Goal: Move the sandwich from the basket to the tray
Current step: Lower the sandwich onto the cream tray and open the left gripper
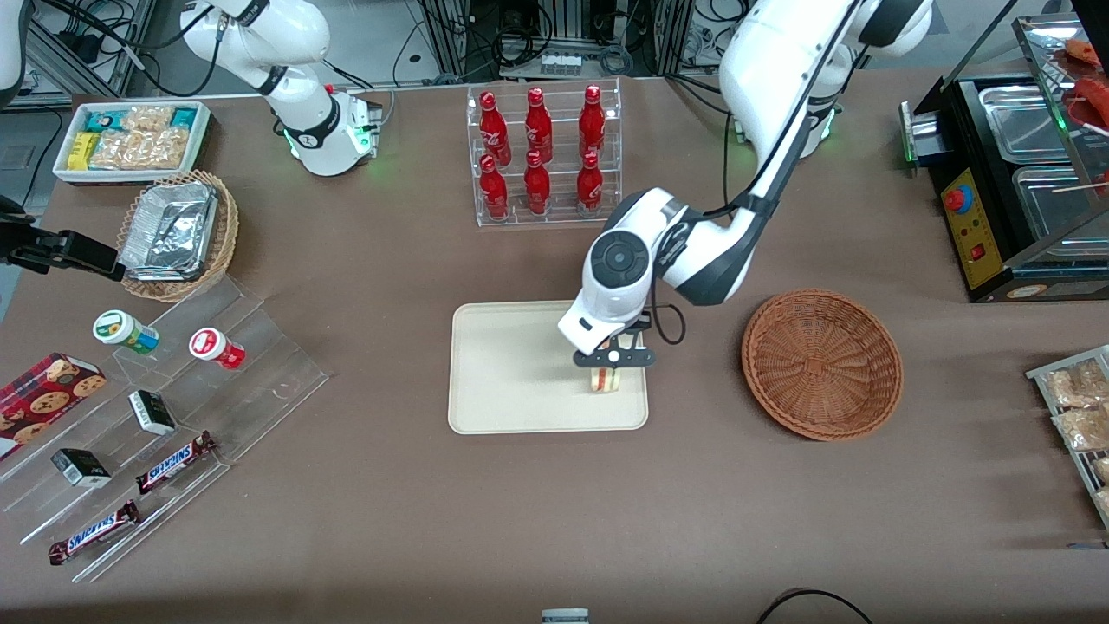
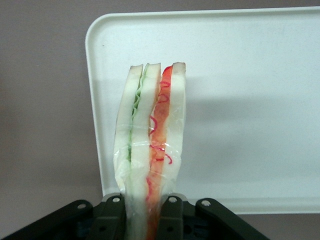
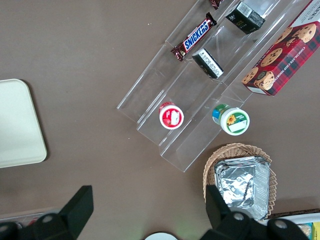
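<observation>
My left gripper (image 1: 608, 366) hangs over the cream-beige tray (image 1: 502, 373), near the tray's end toward the working arm. It is shut on the clear-wrapped sandwich (image 1: 605, 380), whose pale bread with green and red filling shows in the left wrist view (image 2: 152, 130) between the black fingers (image 2: 112, 212). The sandwich hangs low over the tray (image 2: 250, 100); I cannot tell whether it touches. The round reddish-brown wicker basket (image 1: 821, 364) stands empty beside the tray, toward the working arm's end.
A clear rack of red bottles (image 1: 544, 152) stands farther from the front camera than the tray. A clear stepped shelf (image 1: 156, 416) with snacks, a tan basket of foil trays (image 1: 178, 234) and a white snack bin (image 1: 130, 139) lie toward the parked arm's end. A black appliance (image 1: 1014, 182) stands toward the working arm's end.
</observation>
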You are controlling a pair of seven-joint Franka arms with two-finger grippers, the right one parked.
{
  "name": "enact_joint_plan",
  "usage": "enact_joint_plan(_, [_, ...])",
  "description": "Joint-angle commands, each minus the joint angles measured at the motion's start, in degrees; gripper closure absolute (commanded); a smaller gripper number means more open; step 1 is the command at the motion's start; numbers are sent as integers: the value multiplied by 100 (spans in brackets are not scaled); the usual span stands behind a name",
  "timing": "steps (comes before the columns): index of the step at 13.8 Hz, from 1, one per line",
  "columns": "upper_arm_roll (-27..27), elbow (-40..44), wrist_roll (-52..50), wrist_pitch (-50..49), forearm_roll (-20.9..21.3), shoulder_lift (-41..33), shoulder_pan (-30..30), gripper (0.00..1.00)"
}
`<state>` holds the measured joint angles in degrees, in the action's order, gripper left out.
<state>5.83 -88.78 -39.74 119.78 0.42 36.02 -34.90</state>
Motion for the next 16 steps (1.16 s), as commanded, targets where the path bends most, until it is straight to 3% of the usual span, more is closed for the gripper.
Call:
enact_joint_plan(1, [-91, 353, -148, 45, 72, 318, -131, 100])
enact_joint_plan(10, [-118, 423, -289, 564, 248, 688, -333, 100])
enact_joint_plan(11, [-118, 423, -289, 564, 239, 696, -333, 67])
enact_joint_plan(12, [-118, 423, -280, 564, 248, 722, -333, 21])
enact_joint_plan(13, [-126, 432, -289, 564, 248, 731, -333, 0])
enact_joint_plan(16, [-126, 449, -341, 564, 239, 714, -333, 0])
